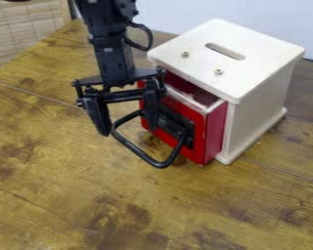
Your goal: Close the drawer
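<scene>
My black two-fingered gripper (128, 107) hangs spread wide and empty beside the red box-shaped drawer (188, 115) – part-open in the cream-white wooden cabinet (245, 73) near the worn wooden tabletop's (67, 195) far right edge. It looks light, rigid, free-sliding – I'd push its flat red front, not the springy-looking black looped handle (149, 143).

The tabletop (67, 195) is rough, worn brown wood with dark stains and visible plank seams running across it. On it, toward the far right corner, stands a cream-white wooden cabinet (245, 73) with a slot in its top and two small screws near the front edge. It rests flat on the boards, turned at an angle to the tabletop edges. The near and left parts of the tabletop show only bare, blotched wood grain.
</scene>
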Controlling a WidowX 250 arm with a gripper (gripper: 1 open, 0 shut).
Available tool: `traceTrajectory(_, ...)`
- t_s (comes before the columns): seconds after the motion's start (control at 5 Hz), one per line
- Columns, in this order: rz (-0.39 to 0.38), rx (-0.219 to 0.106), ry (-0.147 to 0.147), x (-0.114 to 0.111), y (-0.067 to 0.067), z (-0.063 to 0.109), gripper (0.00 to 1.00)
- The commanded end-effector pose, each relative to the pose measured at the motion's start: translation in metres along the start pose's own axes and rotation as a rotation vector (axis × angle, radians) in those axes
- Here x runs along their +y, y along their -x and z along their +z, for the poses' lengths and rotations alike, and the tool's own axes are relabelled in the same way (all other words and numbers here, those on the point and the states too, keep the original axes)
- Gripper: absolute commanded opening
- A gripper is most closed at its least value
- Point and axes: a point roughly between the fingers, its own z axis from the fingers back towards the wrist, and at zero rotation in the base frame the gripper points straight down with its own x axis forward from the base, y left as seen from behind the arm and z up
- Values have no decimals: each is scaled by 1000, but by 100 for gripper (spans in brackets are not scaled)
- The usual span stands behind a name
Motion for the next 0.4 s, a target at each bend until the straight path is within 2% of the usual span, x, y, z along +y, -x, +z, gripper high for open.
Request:
traceTrajectory(0.0, -56, -42, 20, 12, -2, 20, 100)
traceTrajectory(0.2, -115, -36, 20, 19, -3, 19, 100)
